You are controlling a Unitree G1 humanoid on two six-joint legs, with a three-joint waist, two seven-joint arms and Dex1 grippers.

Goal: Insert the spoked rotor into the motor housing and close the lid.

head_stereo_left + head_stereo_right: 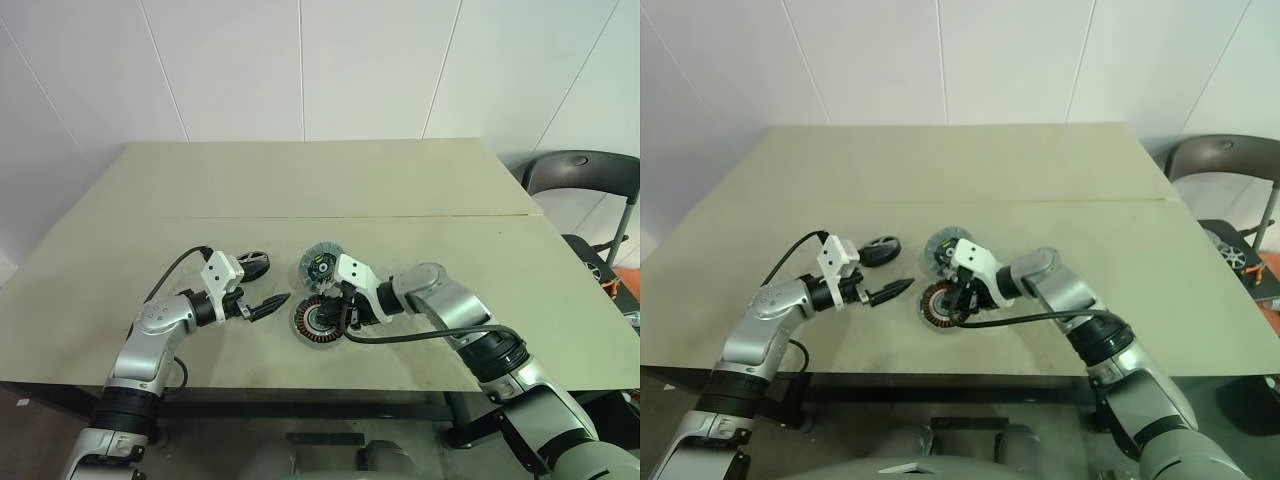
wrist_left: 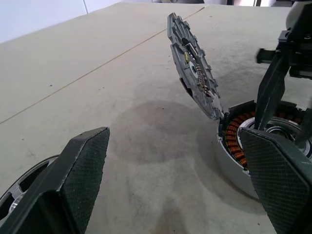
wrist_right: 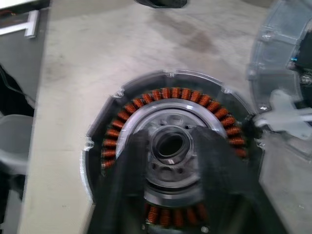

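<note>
While the housing (image 1: pixel 320 320) sits near the middle of the counter (image 1: pixel 420 180), the right tool (image 1: pixel 336 312) hangs right over it, pointing down and toward the left. From the right wrist view its two dark fingers (image 3: pixel 219 170) straddle the silvery hub, one on each side, with a gap between them; whether they press on the hub or merely stand beside it I cannot tell. So the right tool looks partly open, and I can't say it has hold of anything.

Copper-brown coils ring the hub all the way round, and the grey wall of the housing shows just outside them.

Just beyond the housing, on its far side, the lid (image 1: pixel 319 266) stands tilted up on edge, its lower rim resting at the housing's far rim, its dark centre with the small label facing out. It is not down on the housing.

Over on the left, the left tool (image 1: pixel 262 287) hovers just above the counter with its fingers spread wide and nothing between them, pointing right toward the housing but apart from it. The rotor, a small dark round part (image 1: pixel 255 263), lies on the counter just beyond that tool.
</note>
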